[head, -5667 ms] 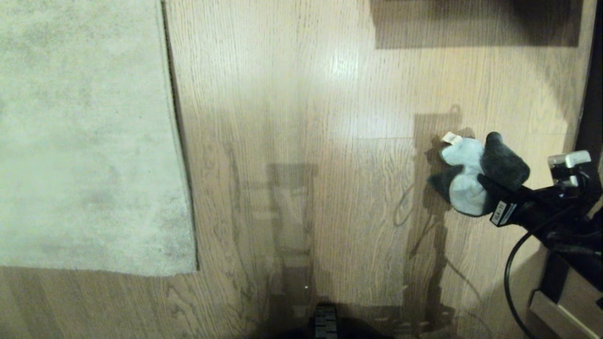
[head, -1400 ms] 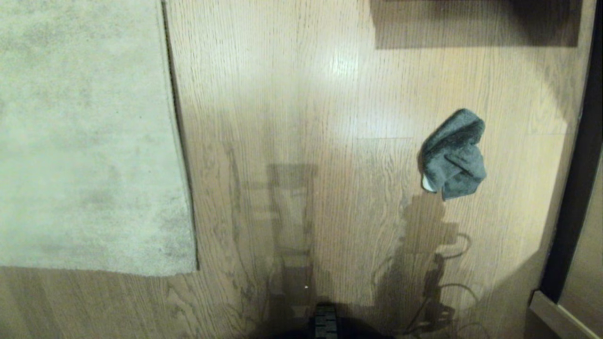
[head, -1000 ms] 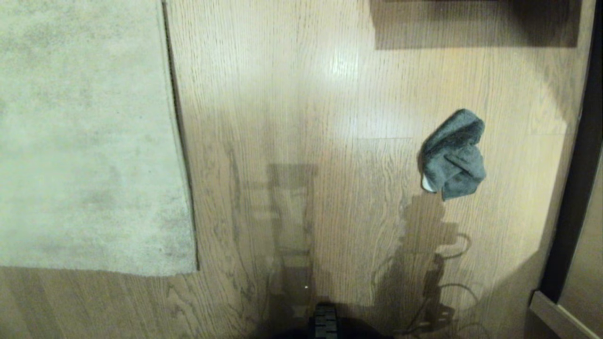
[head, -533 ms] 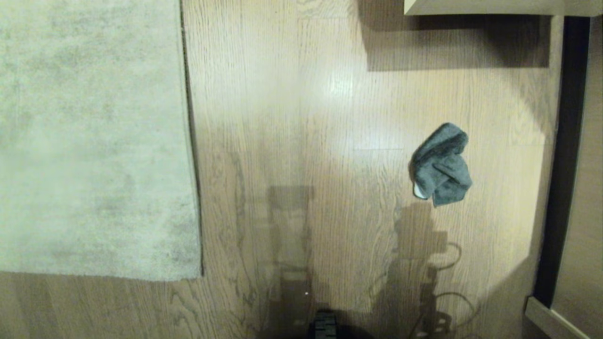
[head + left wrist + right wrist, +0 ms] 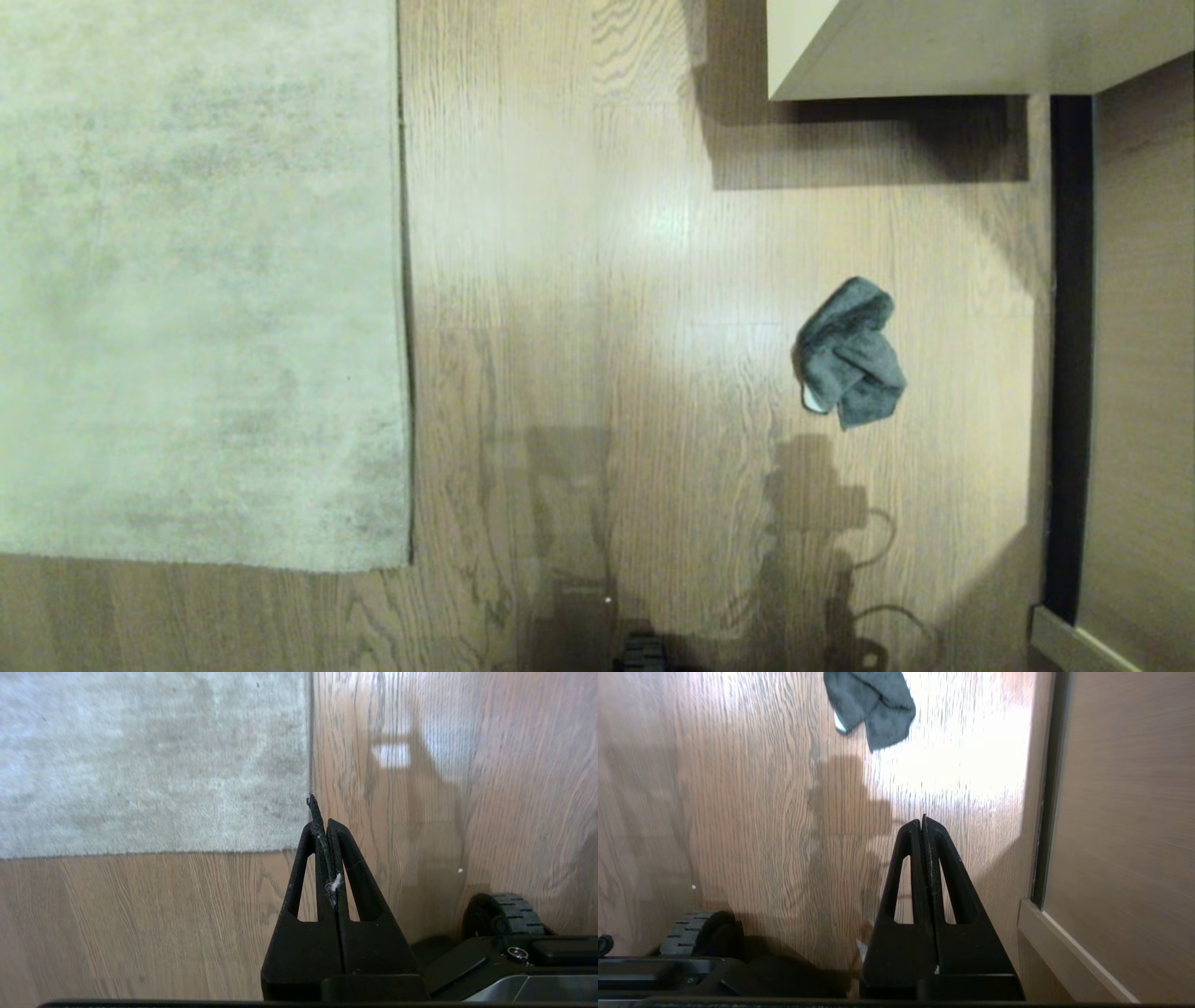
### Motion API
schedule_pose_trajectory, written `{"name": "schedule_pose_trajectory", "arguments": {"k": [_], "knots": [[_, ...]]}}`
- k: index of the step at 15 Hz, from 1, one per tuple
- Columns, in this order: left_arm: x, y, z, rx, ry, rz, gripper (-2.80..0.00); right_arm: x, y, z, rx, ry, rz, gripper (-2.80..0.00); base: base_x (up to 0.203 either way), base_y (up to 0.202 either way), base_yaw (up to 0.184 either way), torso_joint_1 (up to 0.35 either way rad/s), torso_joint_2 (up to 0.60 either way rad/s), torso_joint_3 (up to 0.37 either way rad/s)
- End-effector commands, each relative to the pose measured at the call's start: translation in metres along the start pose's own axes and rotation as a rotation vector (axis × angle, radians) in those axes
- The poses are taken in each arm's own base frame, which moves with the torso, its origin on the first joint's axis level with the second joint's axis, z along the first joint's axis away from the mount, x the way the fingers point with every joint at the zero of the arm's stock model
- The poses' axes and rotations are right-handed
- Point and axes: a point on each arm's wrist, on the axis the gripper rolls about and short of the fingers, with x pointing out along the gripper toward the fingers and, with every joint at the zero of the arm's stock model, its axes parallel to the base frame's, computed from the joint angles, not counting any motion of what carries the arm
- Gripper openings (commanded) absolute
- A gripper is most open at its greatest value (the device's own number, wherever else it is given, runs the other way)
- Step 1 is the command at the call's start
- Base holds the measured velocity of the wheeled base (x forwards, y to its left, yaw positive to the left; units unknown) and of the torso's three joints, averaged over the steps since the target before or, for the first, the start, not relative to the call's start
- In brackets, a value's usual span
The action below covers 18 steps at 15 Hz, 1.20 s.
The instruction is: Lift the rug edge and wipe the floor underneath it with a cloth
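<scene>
Overhead, neither claw shows; the cloth (image 5: 848, 353) lies bunched.

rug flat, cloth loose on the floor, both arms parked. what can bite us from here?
1. The cloth lies crumpled on the floor, well right of the rug edge; a pinch may catch only one fold.
2. The rug edge lies flush on the planks, so shut jaws on the left gripper may slide over it.

Dim, warm — floor (image 5: 653, 280) glare, hard shadows

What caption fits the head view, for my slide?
Crumpled cloth lies on the floor, well apart from the flat rug edge.
</scene>
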Motion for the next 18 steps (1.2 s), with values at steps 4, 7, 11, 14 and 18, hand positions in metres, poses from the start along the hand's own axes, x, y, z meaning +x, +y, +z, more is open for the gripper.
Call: {"name": "schedule_pose_trajectory", "arguments": {"k": [4,7,11,14,18], "knots": [[0.0,0.0,0.0,0.001,0.0,-0.001,-2.8,0.0002,0.0,0.0003,0.0,0.001,0.001,-2.8,0.0,0.0,0.0,0.001,0.0,0.2],[0.0,0.0,0.0,0.003,0.0,0.001,-2.8,0.0002,0.0,0.0001,0.0,0.002,0.001,-2.8,0.0,0.0,0.0,0.001,0.0,0.207],[0.0,0.0,0.0,0.0,0.0,-0.001,-2.8,0.0002,0.0,0.0003,0.0,0.001,0.001,-2.8,0.0,0.0,0.0,0.006,0.0,0.199],[0.0,0.0001,0.0,0.0,0.0,0.004,-2.8,0.0002,0.0,0.0002,0.0,0.001,0.0,-2.8,0.0,0.0,0.0,-0.001,0.0,0.201],[0.0,0.0001,0.0,0.0,0.0,0.003,-2.8,0.0002,0.0,0.0001,0.0,0.002,0.001,-2.8,0.0,0.0,0.0,0.002,0.0,0.202]]}}
